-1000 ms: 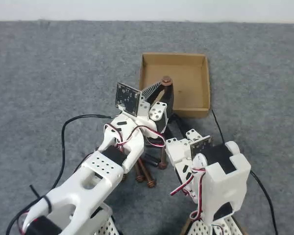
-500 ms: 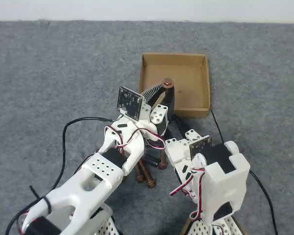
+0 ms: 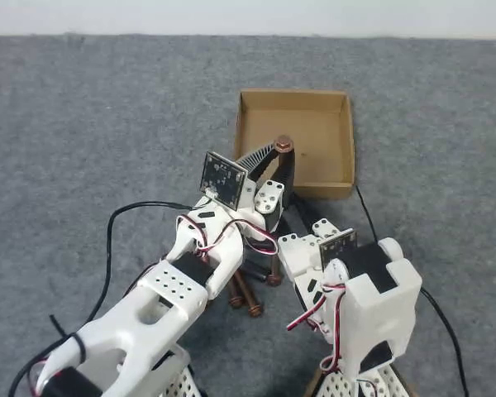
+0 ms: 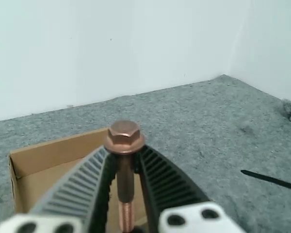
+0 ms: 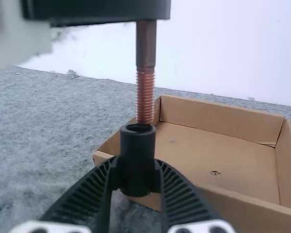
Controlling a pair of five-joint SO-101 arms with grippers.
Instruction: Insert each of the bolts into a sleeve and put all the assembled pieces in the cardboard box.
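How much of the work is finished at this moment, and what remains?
Done: no assembled piece is visible in the cardboard box. In hand: the left gripper holds a bolt upright, its threaded tip at the mouth of the sleeve held by the right gripper. Left: push it in, box it, then the loose bolts on the carpet.

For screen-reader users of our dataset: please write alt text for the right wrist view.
The right gripper holds a black sleeve upright while the threaded tip of a copper bolt reaches its open top from above. Behind, an open cardboard box sits on grey carpet.
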